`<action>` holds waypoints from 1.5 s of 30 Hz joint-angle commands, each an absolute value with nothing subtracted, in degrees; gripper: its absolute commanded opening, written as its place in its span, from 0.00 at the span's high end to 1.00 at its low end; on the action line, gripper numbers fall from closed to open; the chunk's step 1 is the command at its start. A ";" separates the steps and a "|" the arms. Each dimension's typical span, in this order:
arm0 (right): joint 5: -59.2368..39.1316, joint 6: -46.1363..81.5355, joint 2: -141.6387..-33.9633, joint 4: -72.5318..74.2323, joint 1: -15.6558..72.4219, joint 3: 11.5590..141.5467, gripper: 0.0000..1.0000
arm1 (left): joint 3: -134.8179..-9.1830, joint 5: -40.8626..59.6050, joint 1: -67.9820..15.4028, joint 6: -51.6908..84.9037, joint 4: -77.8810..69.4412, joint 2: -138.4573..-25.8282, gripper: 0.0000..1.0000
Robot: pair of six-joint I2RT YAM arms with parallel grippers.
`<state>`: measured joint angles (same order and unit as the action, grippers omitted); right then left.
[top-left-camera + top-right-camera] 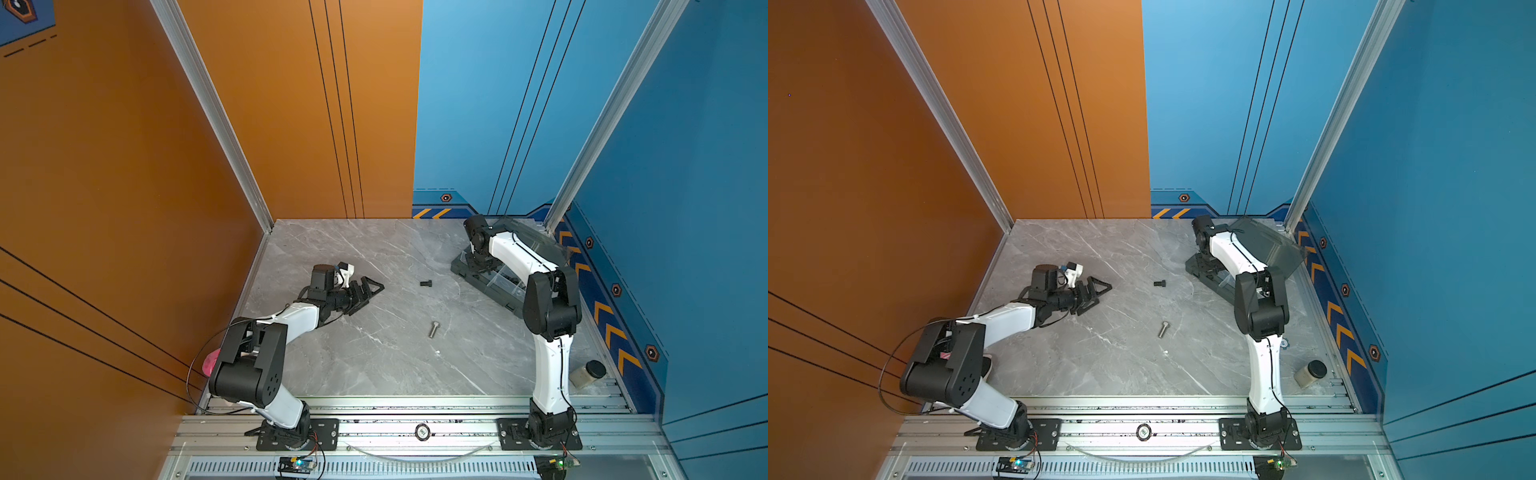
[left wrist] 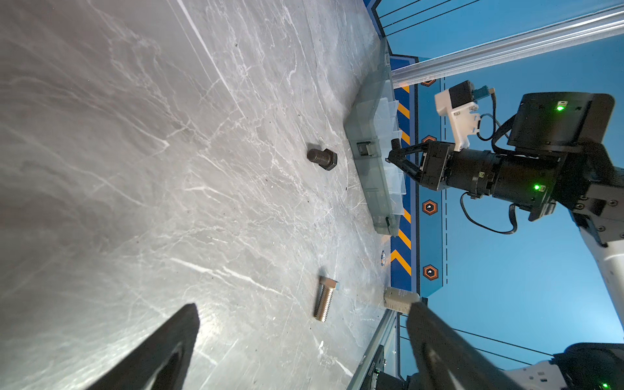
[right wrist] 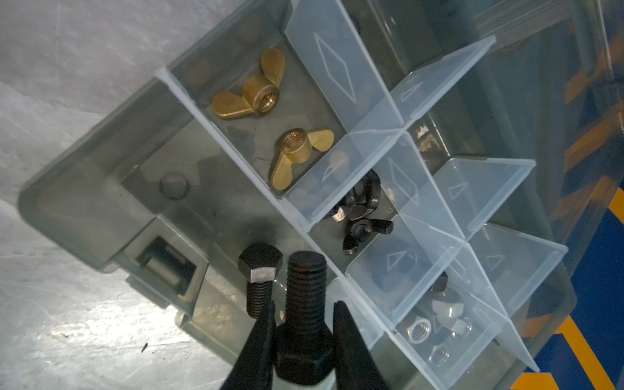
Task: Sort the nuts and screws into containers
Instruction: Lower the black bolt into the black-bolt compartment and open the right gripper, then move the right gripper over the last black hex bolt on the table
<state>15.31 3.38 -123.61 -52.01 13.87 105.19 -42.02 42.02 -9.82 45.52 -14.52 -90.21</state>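
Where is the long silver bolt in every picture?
Top view: silver bolt on the table, in front and left of the grey box.
Top view: silver bolt, same spot.
Left wrist: silver bolt on the table, apart from the box.
Right wrist: not in it.
Landmark: the grey box shows in all four.

Right arm hides most of the organiser box, right of centre in both top views; contents too small to identify.
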 commanded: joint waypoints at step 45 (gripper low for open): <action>-23.53 -8.04 -125.10 -48.21 18.11 112.88 0.40 | -41.82 40.87 -9.66 44.12 -12.53 -87.43 0.02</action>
